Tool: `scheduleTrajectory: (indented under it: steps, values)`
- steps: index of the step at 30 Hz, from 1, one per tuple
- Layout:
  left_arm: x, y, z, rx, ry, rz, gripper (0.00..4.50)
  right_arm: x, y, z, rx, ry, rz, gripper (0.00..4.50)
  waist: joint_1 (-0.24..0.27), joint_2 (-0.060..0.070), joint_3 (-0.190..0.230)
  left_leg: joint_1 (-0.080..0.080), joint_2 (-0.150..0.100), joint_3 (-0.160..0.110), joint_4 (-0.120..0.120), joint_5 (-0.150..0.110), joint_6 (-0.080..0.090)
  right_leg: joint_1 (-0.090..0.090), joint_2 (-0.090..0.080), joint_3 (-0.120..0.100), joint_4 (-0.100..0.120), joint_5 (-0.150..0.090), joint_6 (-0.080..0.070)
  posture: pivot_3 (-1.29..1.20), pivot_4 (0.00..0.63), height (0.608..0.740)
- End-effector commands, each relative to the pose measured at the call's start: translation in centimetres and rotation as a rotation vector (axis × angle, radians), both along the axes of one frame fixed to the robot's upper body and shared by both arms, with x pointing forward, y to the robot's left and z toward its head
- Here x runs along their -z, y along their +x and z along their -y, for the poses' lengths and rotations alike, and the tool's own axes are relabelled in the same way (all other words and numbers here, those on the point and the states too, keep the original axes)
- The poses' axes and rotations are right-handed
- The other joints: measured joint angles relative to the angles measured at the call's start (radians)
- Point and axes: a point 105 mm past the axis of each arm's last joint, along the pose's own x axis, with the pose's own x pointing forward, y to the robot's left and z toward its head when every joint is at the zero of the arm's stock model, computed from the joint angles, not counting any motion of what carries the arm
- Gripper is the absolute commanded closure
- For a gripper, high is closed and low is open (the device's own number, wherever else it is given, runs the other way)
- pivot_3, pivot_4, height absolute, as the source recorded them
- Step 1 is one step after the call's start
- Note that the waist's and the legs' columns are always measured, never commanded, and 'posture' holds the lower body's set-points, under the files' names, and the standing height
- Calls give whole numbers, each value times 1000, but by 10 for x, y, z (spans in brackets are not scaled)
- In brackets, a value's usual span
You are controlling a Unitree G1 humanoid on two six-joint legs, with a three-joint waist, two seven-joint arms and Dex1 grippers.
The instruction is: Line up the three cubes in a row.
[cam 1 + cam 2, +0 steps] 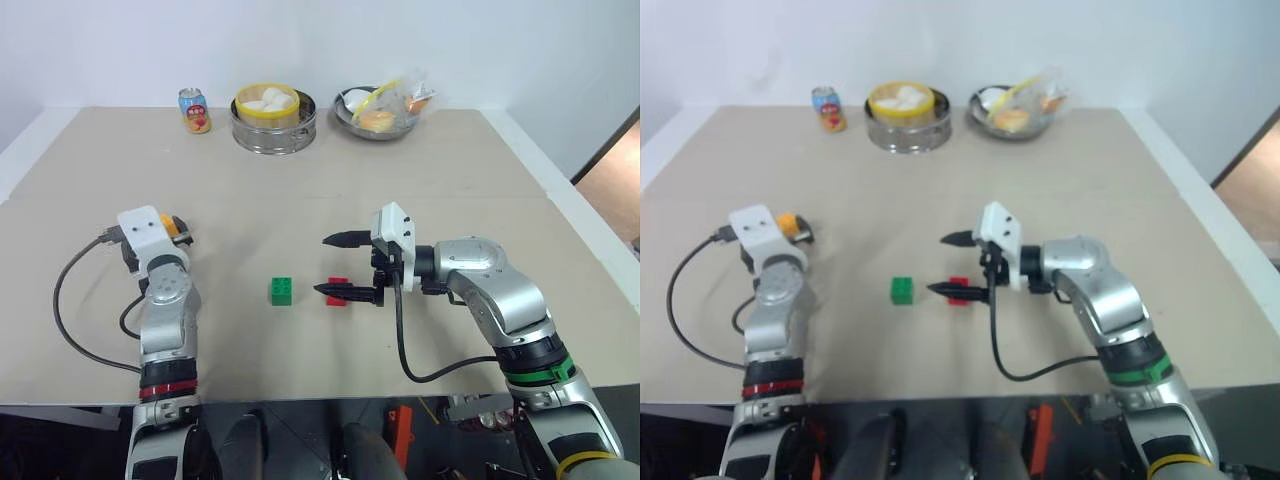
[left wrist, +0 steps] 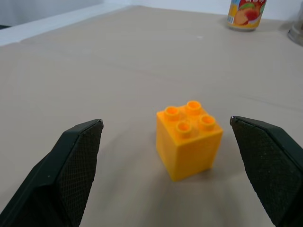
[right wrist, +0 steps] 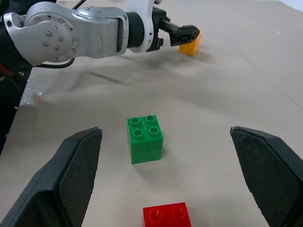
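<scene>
The orange-yellow cube [image 2: 189,139] stands upright on the beige table [image 1: 430,180] at the left, just ahead of my left gripper [image 2: 165,123] and between its two wide-open fingers, touching neither. From the head, that cube [image 1: 174,226] peeks out beside the wrist's white camera mount. The green cube [image 1: 281,290] sits mid-table, and the red cube [image 1: 337,291] is right beside it, partly behind the lower finger of my right gripper [image 1: 321,265]. This gripper points left, hovers open and holds nothing. Its wrist view looks over the red cube [image 3: 166,215] and green cube [image 3: 145,138].
Along the far edge stand a drink can [image 1: 194,110], a metal steamer pot [image 1: 273,135] with white buns and a metal bowl [image 1: 350,118] holding bagged food. Black cables loop from both wrists back to the arms.
</scene>
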Motion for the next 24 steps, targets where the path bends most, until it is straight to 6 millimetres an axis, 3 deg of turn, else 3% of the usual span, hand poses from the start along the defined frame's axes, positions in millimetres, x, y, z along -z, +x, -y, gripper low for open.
scheduleTrajectory:
  steps: [1,17,24]
  values:
    - [-19,6,-3,-8,22,63,54,-15,-1,0,-6,7,65,0,2,0,0,0,0,0,0,0,0,0,0,0,0,0,0,0,150,740]
    - [-8,29,3,-3,16,17,54,-15,-1,2,16,13,73,0,7,0,0,0,0,0,0,0,0,0,0,0,0,1,2,0,150,740]
    - [-8,28,-2,-30,4,32,2189,-14,-2,3,19,13,73,0,7,0,0,0,0,0,0,0,0,0,0,0,0,1,2,0,150,740]
